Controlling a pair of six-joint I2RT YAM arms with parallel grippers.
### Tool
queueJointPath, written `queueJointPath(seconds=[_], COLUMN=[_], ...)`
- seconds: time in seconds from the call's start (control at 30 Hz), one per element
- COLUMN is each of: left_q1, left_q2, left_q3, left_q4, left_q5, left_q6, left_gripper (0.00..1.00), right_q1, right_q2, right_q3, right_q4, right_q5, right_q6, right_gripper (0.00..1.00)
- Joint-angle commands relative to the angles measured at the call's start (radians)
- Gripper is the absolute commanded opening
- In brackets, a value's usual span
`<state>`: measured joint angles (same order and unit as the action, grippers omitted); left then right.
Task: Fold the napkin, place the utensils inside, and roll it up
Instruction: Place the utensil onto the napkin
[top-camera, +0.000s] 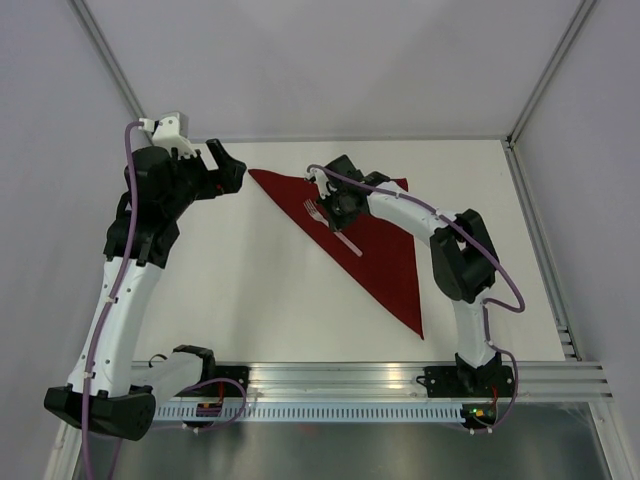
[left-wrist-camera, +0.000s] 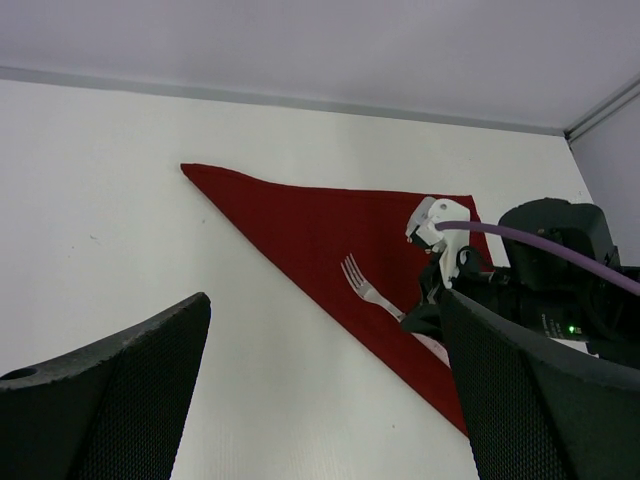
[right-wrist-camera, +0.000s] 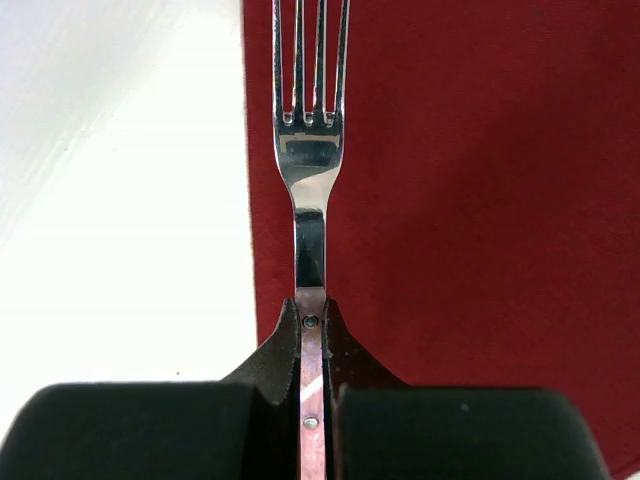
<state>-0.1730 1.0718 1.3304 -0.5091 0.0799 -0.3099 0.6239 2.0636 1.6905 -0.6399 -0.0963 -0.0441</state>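
Note:
The maroon napkin (top-camera: 385, 260) lies folded into a triangle on the white table, one corner at the far left and its point toward the near right. A silver fork (top-camera: 318, 212) with a pinkish riveted handle sits over the napkin next to its long left edge, tines pointing far left. My right gripper (top-camera: 336, 213) is shut on the fork's handle; the right wrist view shows the fork (right-wrist-camera: 308, 160) clamped at the gripper (right-wrist-camera: 312, 312) over the napkin (right-wrist-camera: 480, 200). My left gripper (top-camera: 236, 172) is open and empty, left of the napkin's far-left corner. The left wrist view shows the napkin (left-wrist-camera: 310, 230) and fork (left-wrist-camera: 362, 285) beyond my left gripper (left-wrist-camera: 325, 300).
The white table (top-camera: 250, 290) is walled at the back and sides, with a metal rail (top-camera: 400, 375) along the near edge. The right arm (left-wrist-camera: 560, 260) reaches over the napkin's right edge. No other utensil shows.

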Motion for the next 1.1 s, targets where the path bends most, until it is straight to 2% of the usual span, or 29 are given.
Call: queueJointPath(seconds=[0.0, 0.33, 1.07], left_q1=[0.004, 0.003, 0.004], left_q2=[0.005, 0.013, 0.017], left_q3=[0.023, 0.003, -0.020], left_q4=[-0.009, 0.001, 0.011], left_q5=[-0.008, -0.008, -0.003], left_q6=[-0.028, -0.021, -0.011], left_gripper=[1.00, 1.00, 1.00], right_q1=[0.020, 0.056, 0.065], right_q2=[0.007, 0.046, 0.069], right_q3=[-0.009, -0.089, -0.130], right_q4=[0.034, 0.131, 0.192], right_q5=[0.036, 0.061, 0.063], right_q6=[0.035, 0.041, 0.021], right_gripper=[0.01, 0.01, 0.00])
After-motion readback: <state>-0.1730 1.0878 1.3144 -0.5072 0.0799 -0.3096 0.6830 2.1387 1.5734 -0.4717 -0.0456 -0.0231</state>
